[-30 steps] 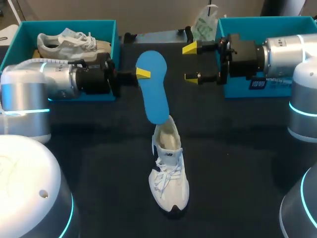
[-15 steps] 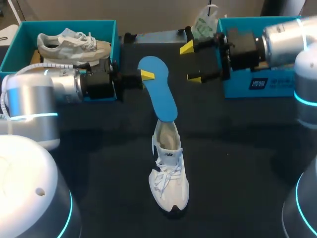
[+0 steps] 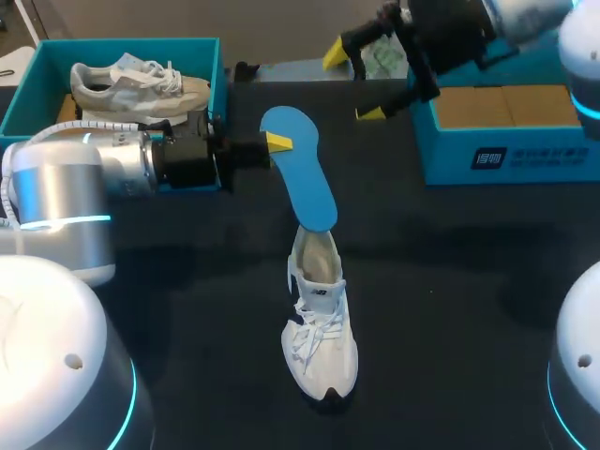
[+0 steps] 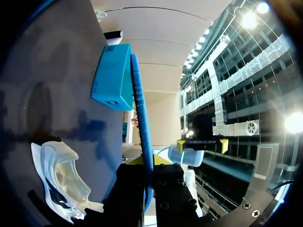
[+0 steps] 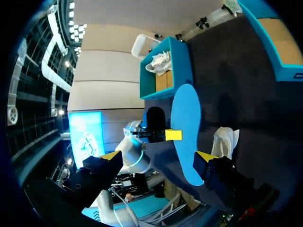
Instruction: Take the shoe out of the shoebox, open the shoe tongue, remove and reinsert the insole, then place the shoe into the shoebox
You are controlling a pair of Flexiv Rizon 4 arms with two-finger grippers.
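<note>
Left gripper [image 3: 274, 142] clamped on blue insole [image 3: 302, 178], whose lower end is held clear of the white shoe [image 3: 319, 323] standing on the table [image 3: 450, 281]; right gripper [image 3: 353, 82] spread apart near the right shoebox [image 3: 525, 159]; left shoebox [image 3: 217, 75] holds a second shoe [image 3: 131, 82].

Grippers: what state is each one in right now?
Left gripper: shut on the insole.
Right gripper: open, holding nothing.

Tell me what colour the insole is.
Blue; the insole shows best in the head view.
</note>
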